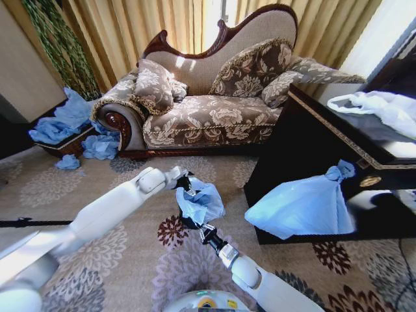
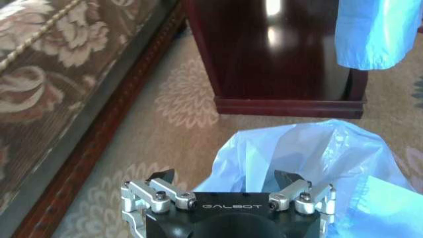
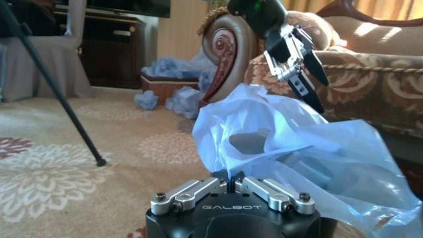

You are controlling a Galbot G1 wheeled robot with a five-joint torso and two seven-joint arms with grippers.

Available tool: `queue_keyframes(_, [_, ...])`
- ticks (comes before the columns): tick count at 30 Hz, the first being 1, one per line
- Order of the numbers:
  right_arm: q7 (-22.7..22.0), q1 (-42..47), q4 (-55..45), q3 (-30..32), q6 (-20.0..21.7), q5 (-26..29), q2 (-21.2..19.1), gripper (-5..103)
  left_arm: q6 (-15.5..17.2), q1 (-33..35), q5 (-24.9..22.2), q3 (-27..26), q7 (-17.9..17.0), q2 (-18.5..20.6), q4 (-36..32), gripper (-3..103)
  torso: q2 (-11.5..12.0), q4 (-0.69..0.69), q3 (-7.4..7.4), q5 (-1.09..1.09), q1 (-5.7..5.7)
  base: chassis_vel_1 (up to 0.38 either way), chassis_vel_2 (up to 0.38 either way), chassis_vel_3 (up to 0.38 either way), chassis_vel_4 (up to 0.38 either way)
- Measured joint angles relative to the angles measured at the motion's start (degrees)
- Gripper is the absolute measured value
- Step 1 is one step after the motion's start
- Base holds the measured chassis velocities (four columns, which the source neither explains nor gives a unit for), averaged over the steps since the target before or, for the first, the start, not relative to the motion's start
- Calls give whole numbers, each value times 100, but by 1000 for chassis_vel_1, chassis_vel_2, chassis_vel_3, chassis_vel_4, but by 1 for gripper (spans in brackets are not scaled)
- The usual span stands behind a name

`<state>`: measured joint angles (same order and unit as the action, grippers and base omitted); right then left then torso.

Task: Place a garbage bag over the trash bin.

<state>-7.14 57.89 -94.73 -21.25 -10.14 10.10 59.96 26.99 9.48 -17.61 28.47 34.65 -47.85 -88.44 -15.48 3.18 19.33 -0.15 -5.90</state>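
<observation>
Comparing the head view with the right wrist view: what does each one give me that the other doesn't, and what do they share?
Head view alone: the dark cabinet with a knotted blue bag leaning on it, a white plastic bag on top, and both arms reaching in.

Right wrist view alone: the right claw shut, pinching an edge of the garbage bag, plus a black tripod leg on the carpet.

Both: the garbage bag bunched over the carpet, the left claw open just above it, the sofa, and the blue bag pile beside the sofa.

garbage bag [image 1: 201, 201]: centre, in the right claw
sofa [image 1: 214, 97]: 12 o'clock, behind it
cabinet [image 1: 312, 149]: 3 o'clock
knotted bag [image 1: 302, 208]: against the cabinet front
</observation>
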Motion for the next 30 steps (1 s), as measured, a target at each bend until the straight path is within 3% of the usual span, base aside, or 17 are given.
queue_keyframes(8, [44, 141, 8, 228, -88, -51, -2, 0, -383, -471, -42, 439, 510, -378, 918, 100, 0, -3, 0, 0, 0, 0, 0, 0, 0])
queue_keyframes(13, [93, 153, 15, 273, -119, -135, 1, 0, -627, -546, -123, 527, 604, -642, 1332, 103, 0, -4, 0, 0, 0, 0, 0, 0, 0])
queue_keyframes(18, [99, 172, 26, 303, -127, -220, 3, 0, -690, -568, -172, 588, 703, -867, 1535, 97, 0, -1, -1, 1, 1, 0, 0, 0, 0])
queue_keyframes(19, [99, 182, 26, 322, -128, -222, 2, 0, -690, -568, -174, 612, 707, -900, 1573, 91, 0, -2, -1, 1, 1, 0, 0, 0, 0])
queue_keyframes(22, [100, 203, 23, 367, -128, -222, -4, 0, -683, -568, -178, 663, 710, -912, 1622, 87, 0, -3, 0, 0, 1, 0, 0, 0, 0])
queue_keyframes(25, [105, 241, 29, 419, -135, -222, -11, 0, -673, -561, -177, 693, 708, -849, 1623, 72, 0, -3, -1, 1, 1, 0, 0, 0, 0])
queue_keyframes(26, [105, 241, 29, 419, -135, -222, -11, 0, -673, -561, -177, 693, 708, -849, 1623, 72, 0, -3, -1, 1, 1, 0, 0, 0, 0])
queue_keyframes(30, [112, 283, 40, 446, -147, -225, -12, 0, -670, -538, -177, 707, 735, -776, 1638, 87, 0, -4, -1, 0, 1, 0, 0, 0, 0])
